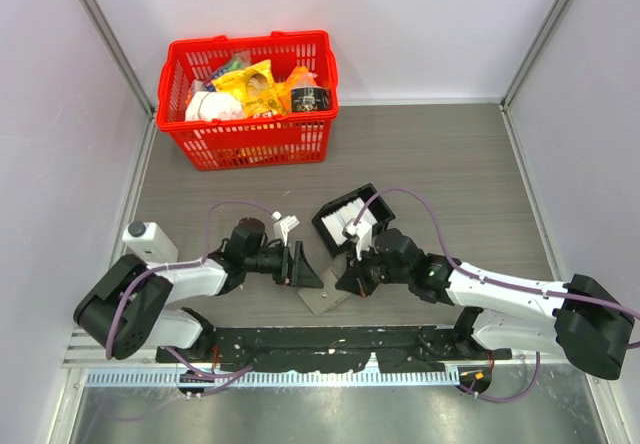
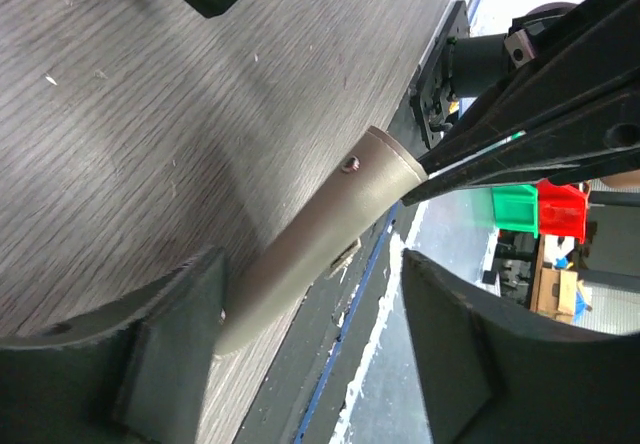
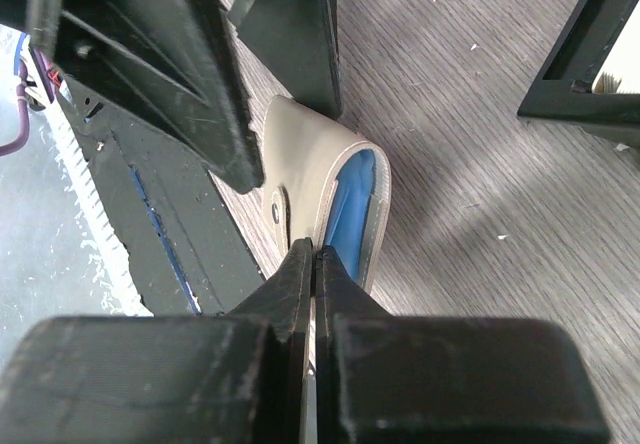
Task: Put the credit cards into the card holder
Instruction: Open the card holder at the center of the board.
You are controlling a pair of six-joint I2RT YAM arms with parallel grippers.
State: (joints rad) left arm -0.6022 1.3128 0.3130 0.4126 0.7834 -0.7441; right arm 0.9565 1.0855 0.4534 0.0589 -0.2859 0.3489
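Right pincer point(image 3: 315, 259) pinching card holder point(image 3: 300, 154) flap, left pincer point(image 2: 310, 269) spread — astride it, black tray point(image 1: 325, 229) nearby.

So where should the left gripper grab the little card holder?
At its free end, which lies between the open jaws of the left gripper, coming in from the left. The card holder is thin and half folded, and the right gripper is shut on its far end, so the jaws can probably close across its flat outer faces.
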